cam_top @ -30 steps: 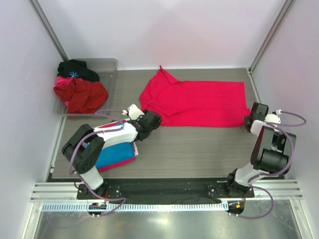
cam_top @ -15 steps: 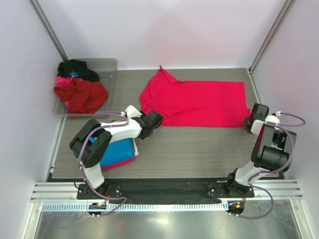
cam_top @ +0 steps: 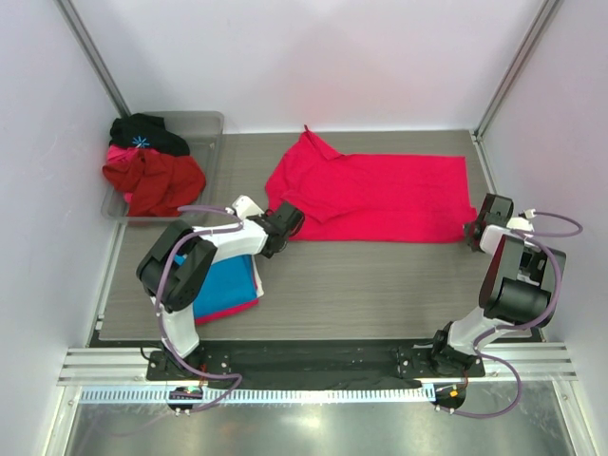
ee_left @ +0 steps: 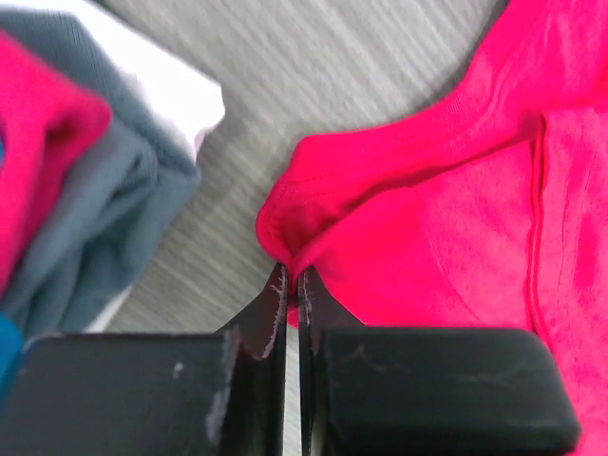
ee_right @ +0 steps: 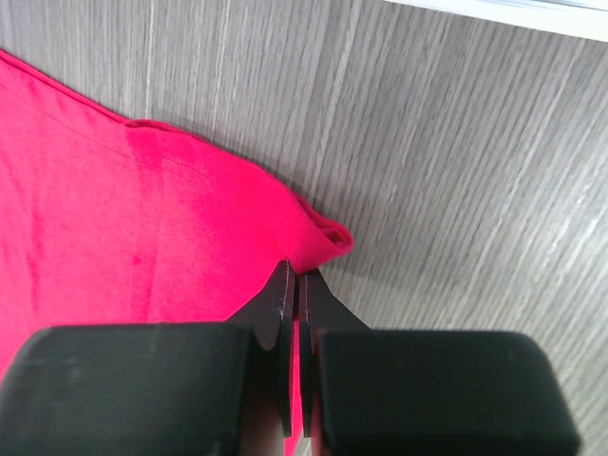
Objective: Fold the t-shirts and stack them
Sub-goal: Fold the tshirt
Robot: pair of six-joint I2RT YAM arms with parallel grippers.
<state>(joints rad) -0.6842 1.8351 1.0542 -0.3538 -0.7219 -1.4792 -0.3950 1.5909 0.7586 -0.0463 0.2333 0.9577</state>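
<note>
Left gripper (ee_left: 292,275) clamped on a bunched edge of the crimson shirt (cam_top: 380,195), thin pinch right at the fingertips. Right gripper (ee_right: 293,271) likewise closed tight on the shirt's corner, right side of the top view. Shirt lies spread across the upper middle of the table (cam_top: 380,285), both near corners held. Folded stack (cam_top: 223,290), blue showing, sits lower left; bin (cam_top: 211,122) of loose clothes upper left. Step looks like the first fold: lift both corners together, same height, cloth taut between them, carry to the far edge, lower evenly. Left pinch looks shallow, so go slow or it may slip out
</note>
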